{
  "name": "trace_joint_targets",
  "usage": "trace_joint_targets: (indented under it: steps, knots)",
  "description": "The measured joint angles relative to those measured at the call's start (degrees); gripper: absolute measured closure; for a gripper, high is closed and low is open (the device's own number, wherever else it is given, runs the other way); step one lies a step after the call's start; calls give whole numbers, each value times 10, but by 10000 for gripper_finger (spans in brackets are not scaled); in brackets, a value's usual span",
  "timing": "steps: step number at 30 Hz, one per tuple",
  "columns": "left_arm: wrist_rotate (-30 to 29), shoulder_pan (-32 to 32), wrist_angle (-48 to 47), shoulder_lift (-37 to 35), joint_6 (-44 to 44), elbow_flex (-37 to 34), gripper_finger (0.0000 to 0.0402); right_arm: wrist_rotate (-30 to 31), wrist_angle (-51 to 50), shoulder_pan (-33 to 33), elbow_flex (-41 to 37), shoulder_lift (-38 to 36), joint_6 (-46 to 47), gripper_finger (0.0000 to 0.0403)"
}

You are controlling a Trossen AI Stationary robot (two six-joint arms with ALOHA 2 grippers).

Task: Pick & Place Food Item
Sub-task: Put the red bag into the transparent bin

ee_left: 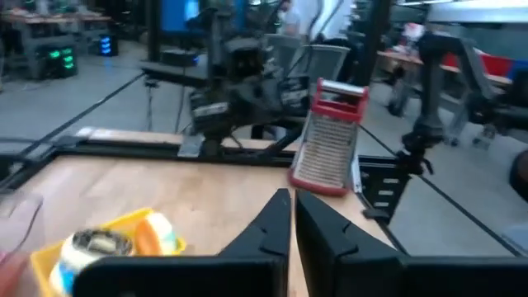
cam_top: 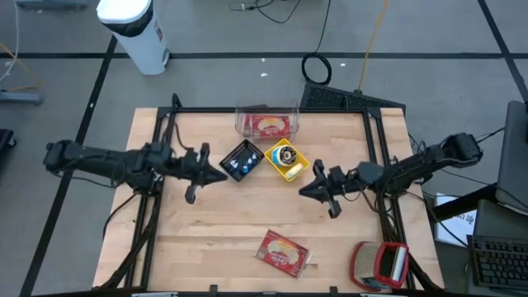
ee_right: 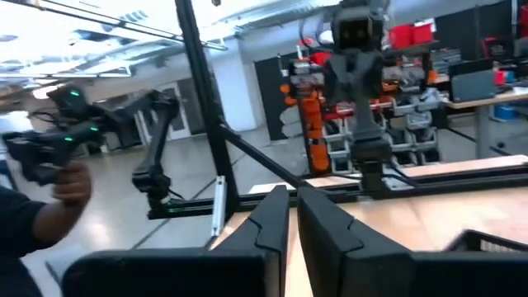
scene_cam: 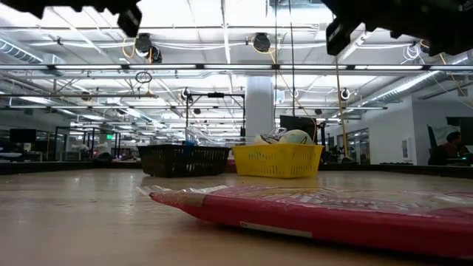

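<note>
A flat red food packet (cam_top: 284,252) lies on the wood table (cam_top: 206,239) near its front edge; it fills the foreground of the low view (scene_cam: 332,214). A clear tub (cam_top: 266,124) holding another red packet stands at the far edge. Between them sit a black basket (cam_top: 242,159) and a yellow basket (cam_top: 286,159). My left gripper (cam_top: 221,173) hovers shut and empty just left of the black basket. My right gripper (cam_top: 304,191) hovers shut and empty near the yellow basket's right side. Both point level toward the table's middle.
A red-and-beige bin (cam_top: 381,264) lies at the front right corner and also shows in the left wrist view (ee_left: 330,140). A black frame (cam_top: 247,110) runs round the table. A person's hand (ee_right: 70,183) shows beyond the table. Bare wood lies between the baskets and the front packet.
</note>
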Motion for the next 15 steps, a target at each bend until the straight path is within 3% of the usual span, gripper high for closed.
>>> trace_joint_targets:
  steps: [4, 9, 13, 15]
  knots:
    - [-18, -31, 40, -32, -10, -52, 381, 1, 30, 26, 0, 9, 15, 385]
    - [-17, -64, 149, -49, -29, -132, 380, 5, 137, 97, 12, 83, 5, 385]
    - [-32, -83, 204, -50, -62, -178, 380, 80, 133, 162, 76, 161, -18, 383]
    - [-34, -88, 215, -48, -76, -191, 380, 119, 76, 189, 131, 198, -31, 374]
